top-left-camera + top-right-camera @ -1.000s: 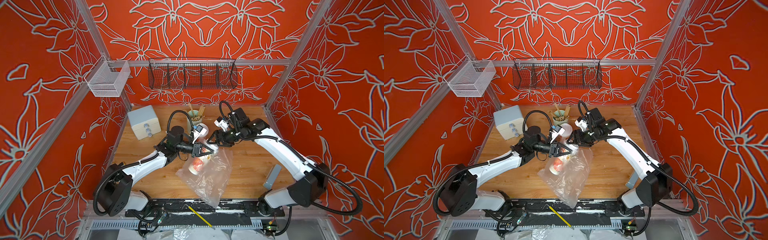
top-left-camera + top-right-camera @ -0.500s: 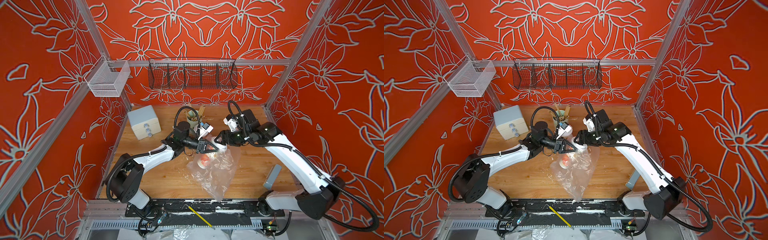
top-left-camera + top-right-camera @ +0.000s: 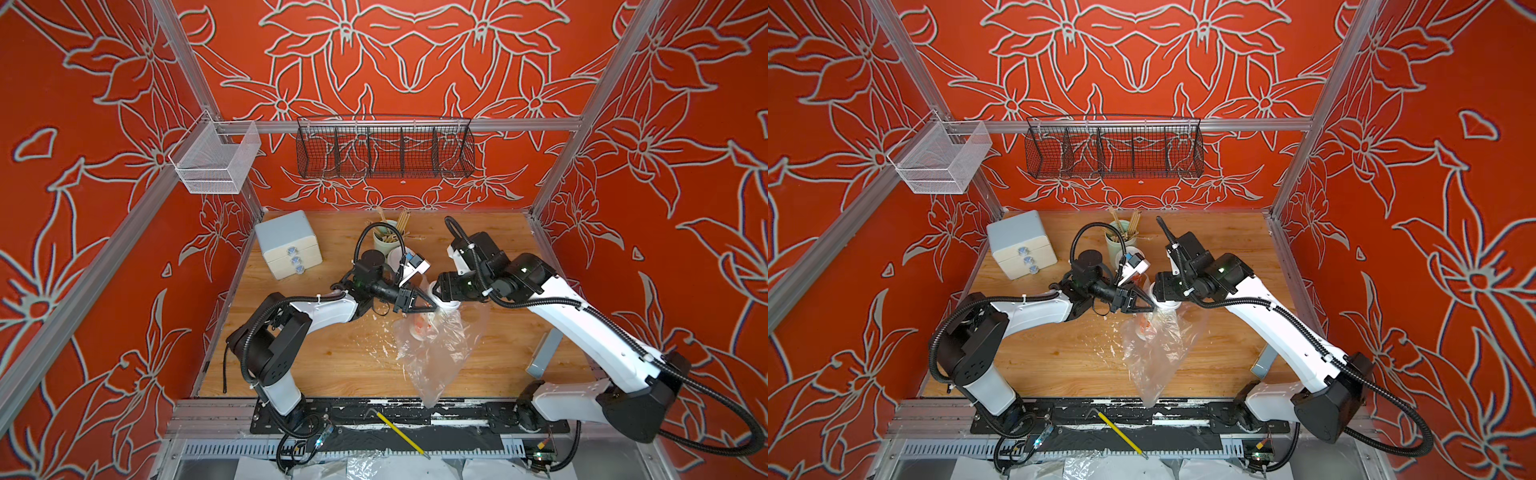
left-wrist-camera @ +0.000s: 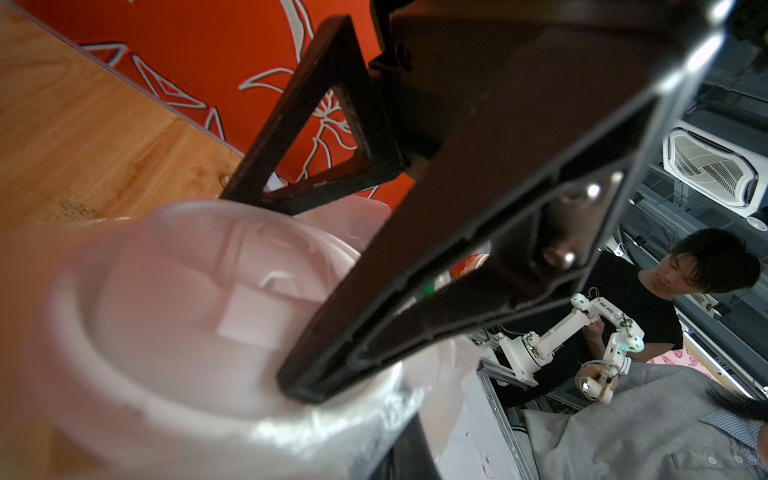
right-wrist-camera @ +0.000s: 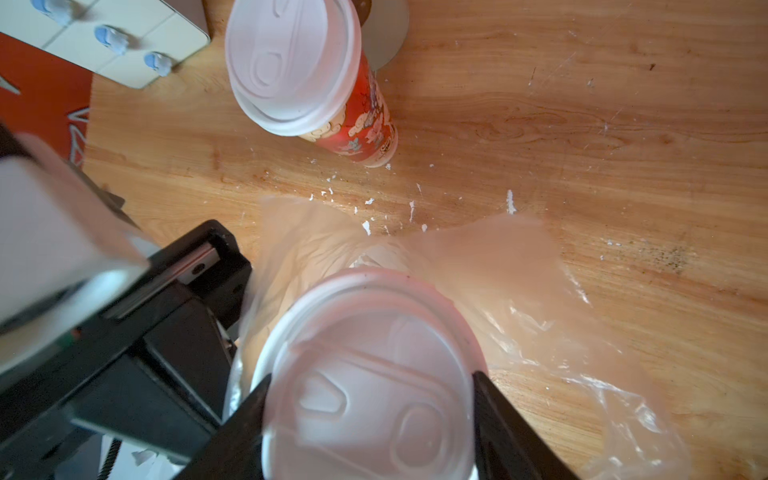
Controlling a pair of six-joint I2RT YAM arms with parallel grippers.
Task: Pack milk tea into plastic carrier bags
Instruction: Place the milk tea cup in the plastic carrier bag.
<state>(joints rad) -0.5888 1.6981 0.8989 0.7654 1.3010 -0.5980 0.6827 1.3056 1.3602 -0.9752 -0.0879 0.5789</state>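
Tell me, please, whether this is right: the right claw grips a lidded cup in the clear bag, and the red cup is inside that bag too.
Not quite: the red cup stands outside the clear bag, on the table, as the right wrist view shows. The right claw does grip the lidded cup in the bag.

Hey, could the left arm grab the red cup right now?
Probably not yet: the left gripper is shut on the plastic bag, which holds the cream cup. The red cup stands outside the bag close by its wrist, so releasing comes first.
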